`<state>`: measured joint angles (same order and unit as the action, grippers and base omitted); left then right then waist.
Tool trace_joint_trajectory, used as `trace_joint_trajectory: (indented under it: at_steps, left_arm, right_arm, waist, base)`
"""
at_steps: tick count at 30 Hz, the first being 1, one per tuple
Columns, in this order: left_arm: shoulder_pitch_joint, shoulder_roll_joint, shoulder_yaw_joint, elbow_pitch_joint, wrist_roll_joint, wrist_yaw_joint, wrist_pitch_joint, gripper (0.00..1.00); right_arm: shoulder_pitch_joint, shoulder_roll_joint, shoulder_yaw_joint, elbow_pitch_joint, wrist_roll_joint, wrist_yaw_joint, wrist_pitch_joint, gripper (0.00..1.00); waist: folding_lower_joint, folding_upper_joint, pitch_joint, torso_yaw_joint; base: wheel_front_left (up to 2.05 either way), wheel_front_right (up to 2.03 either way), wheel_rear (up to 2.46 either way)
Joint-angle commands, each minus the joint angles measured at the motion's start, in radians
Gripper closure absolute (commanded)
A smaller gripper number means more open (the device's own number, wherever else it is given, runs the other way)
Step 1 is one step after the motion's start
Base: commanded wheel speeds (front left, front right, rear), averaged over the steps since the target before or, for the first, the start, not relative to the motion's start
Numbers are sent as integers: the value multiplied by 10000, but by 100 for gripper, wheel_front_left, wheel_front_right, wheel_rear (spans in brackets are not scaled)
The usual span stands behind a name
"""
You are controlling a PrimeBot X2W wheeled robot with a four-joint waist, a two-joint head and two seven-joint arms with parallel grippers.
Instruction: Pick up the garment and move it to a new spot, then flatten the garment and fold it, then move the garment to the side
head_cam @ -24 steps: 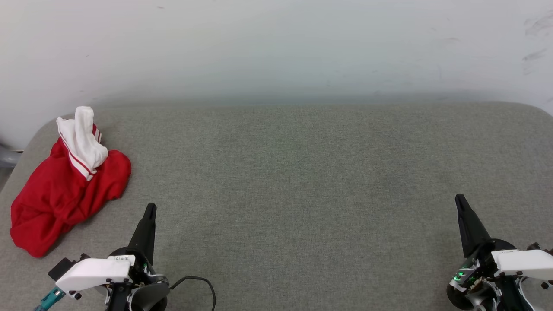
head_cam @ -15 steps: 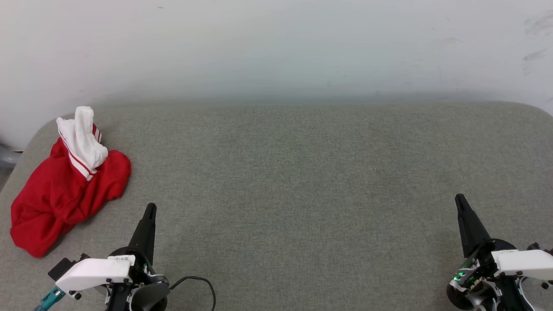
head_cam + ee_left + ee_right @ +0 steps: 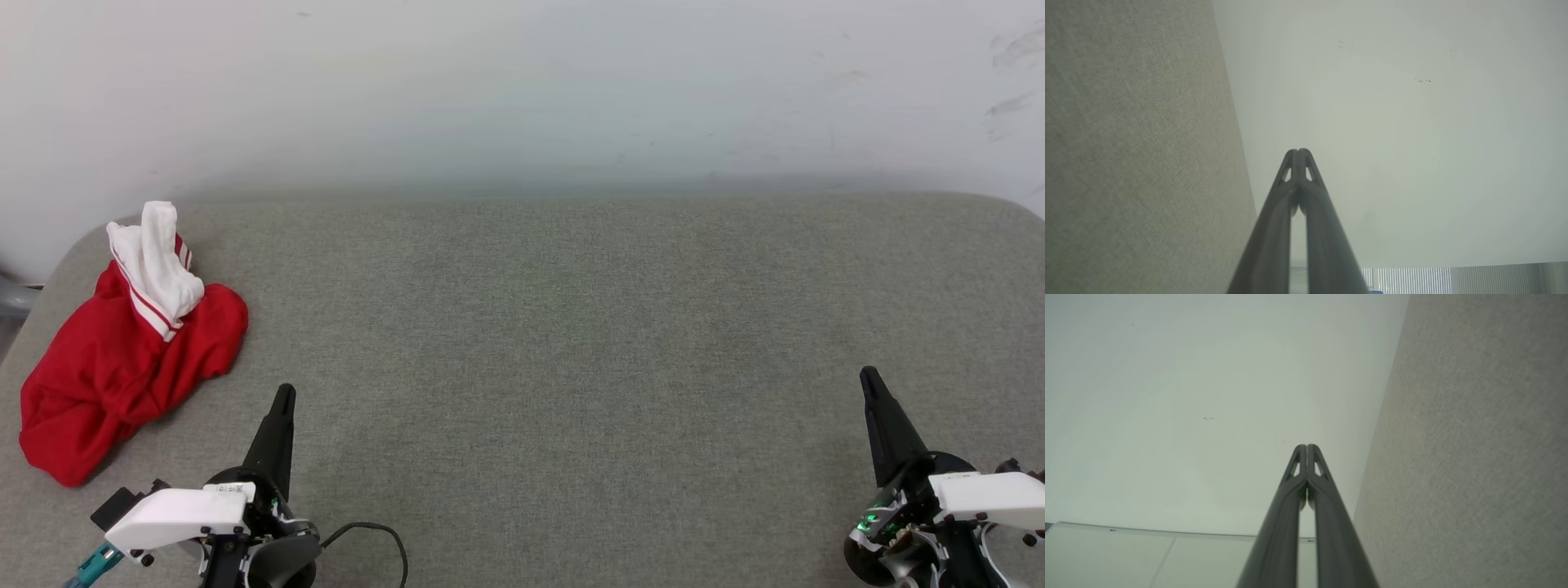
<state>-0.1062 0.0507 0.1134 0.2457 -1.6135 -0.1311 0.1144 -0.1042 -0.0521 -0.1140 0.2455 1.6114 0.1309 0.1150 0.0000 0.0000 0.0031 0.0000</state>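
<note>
Closest to me, at the bottom of my head view, are my two wrists with their white covers. A thin black cable loops beside my left wrist. A small green light glows on my right wrist.

My left claw points up from the lower left. Its two dark fingers are pressed together into one sharp tip, and it grasps nothing. My left wrist view shows the same claw with its tips touching. My right claw points up from the lower right. It is clenched tight too, with nothing in it. My right wrist view shows that claw with its tips touching as well. The two claws are far apart. Under them is the counter, covered in grey cloth, with round corners.

A bit farther out, on the left side of the counter, lies the garment. It is a red shirt, bunched up in a heap, not flat. A white sleeve with red stripes at its seam sits on top and sticks up at the far end. The garment is near my left claw, off to its left, but they do not touch. It is well apart from my right claw. The heap is close to the counter's left edge.

Farthest away, behind the counter, is a plain white wall with a few small dark marks on the right.
</note>
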Motion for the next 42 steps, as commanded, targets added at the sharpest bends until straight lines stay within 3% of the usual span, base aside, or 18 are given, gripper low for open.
trace_joint_trajectory:
  at_steps: [1, 2, 3, 12, 18, 42]
  left_arm:
    - [-77, -14, 18, -7, 33, -26, 1, 100]
    - [-77, -14, 18, -7, 33, -26, 1, 100]
    - [0, 0, -1, -2, 2, 0, -3, 0]
    - [291, -25, -196, 201, 184, 4, -277, 0]
    - [288, -23, -219, 95, 1054, 5, -527, 0]
    - [432, -14, -617, -986, 5889, 1214, -1542, 0]
  right_arm:
    - [-129, 51, 11, 0, 19, -4, -6, 100]
    - [-129, 51, 11, 0, 19, -4, -6, 100]
    - [1, 0, -1, -1, -3, 0, -4, 0]
    - [394, 1, 3, 211, -291, -2, -276, 0]
    - [477, 2, -53, 42, -994, -2, -525, 0]
    - [766, 8, 10, -1829, -6547, -2, -1544, 0]
  waist:
    - [0, 0, 0, 0]
    - [0, 0, 0, 0]
    - [0, 0, 0, 0]
    - [0, 0, 4, -3]
    - [0, 0, 0, -7]
    - [0, 0, 10, 19]
  base:
    - [0, 0, 0]
    - [0, 0, 0]
    - [0, 0, 0]
    - [0, 0, 0]
    - [0, 0, 0]
    - [0, 0, 0]
